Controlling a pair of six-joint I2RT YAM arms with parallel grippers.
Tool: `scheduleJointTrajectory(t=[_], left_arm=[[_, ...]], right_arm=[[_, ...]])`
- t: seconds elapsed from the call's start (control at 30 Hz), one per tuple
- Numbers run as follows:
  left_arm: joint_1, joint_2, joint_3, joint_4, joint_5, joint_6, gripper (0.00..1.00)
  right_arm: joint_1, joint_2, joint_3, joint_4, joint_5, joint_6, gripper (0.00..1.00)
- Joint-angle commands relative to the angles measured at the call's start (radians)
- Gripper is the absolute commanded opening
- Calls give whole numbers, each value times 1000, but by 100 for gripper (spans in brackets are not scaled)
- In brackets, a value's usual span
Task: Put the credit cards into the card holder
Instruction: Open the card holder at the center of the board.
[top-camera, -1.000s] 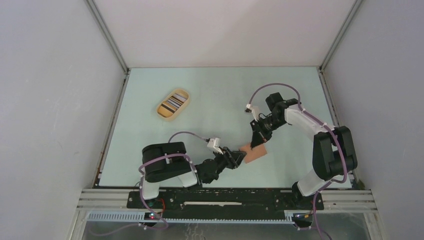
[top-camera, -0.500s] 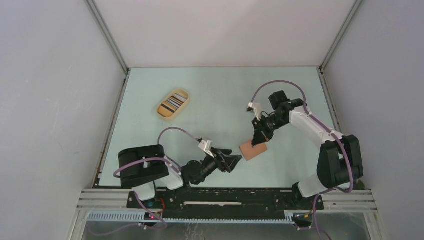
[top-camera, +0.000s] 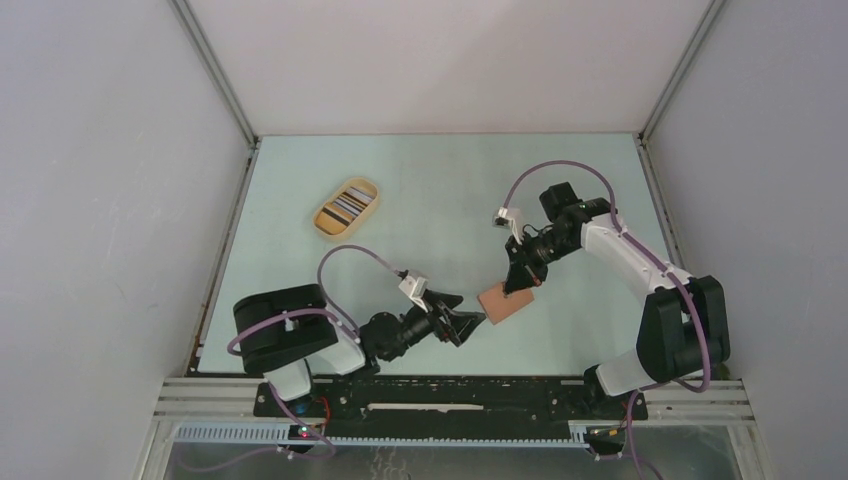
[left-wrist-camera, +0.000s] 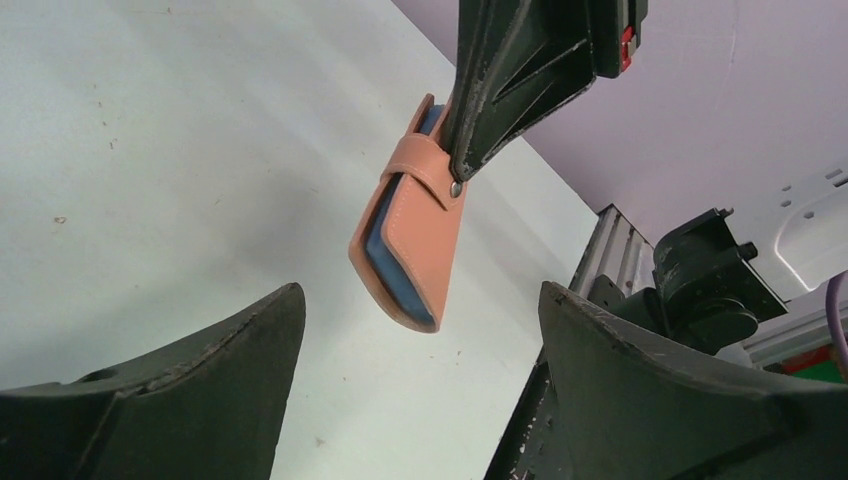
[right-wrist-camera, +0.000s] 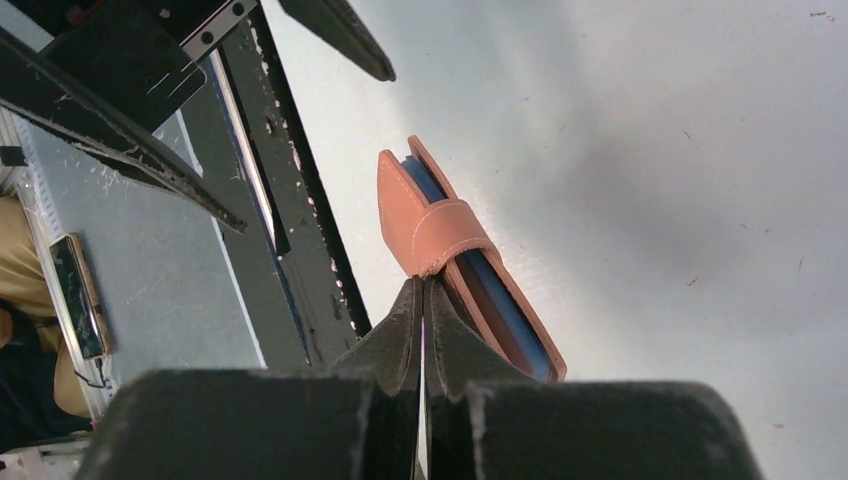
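The reddish-brown card holder (top-camera: 503, 303) hangs tilted just over the table. My right gripper (top-camera: 518, 283) is shut on its snap tab (right-wrist-camera: 445, 228). The holder's blue inner sleeves show edge-on inside the fold, and in the right wrist view the same sleeves lie between the leather flaps. My left gripper (top-camera: 470, 322) stands wide open just to the near left of the holder, with nothing in it. In the left wrist view the card holder (left-wrist-camera: 425, 215) hangs ahead of the spread fingers (left-wrist-camera: 240, 350), apart from both. Striped credit cards (top-camera: 349, 203) lie in the tray.
An oval tan tray (top-camera: 330, 226) sits at the far left of the table. The metal frame rail (top-camera: 450, 392) runs along the near edge, right behind the left gripper. White walls close in both sides and the back.
My left gripper has opened wide and let go of the card holder, drawing back a little toward the near left. The right gripper keeps its hold on the tab, barely moved.
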Motion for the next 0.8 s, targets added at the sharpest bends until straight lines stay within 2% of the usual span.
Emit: scheduleJointTrajectory(t=[0.0,0.27,0.43,0.77], left_arm=[[44,24,34,28,112,16,91],[57,110,123,28,198,16,89],[59,146,153,28,194,23,72],[85,188,189,28,198,-2,48]], right_arm=[[9,-38,35,-33,-51,-55,0],[13,-38,35,-38,-57,-65,0],[16,-35,35,-40,-58,-67,0],[27,-30,34,-49,-61,-80,0]])
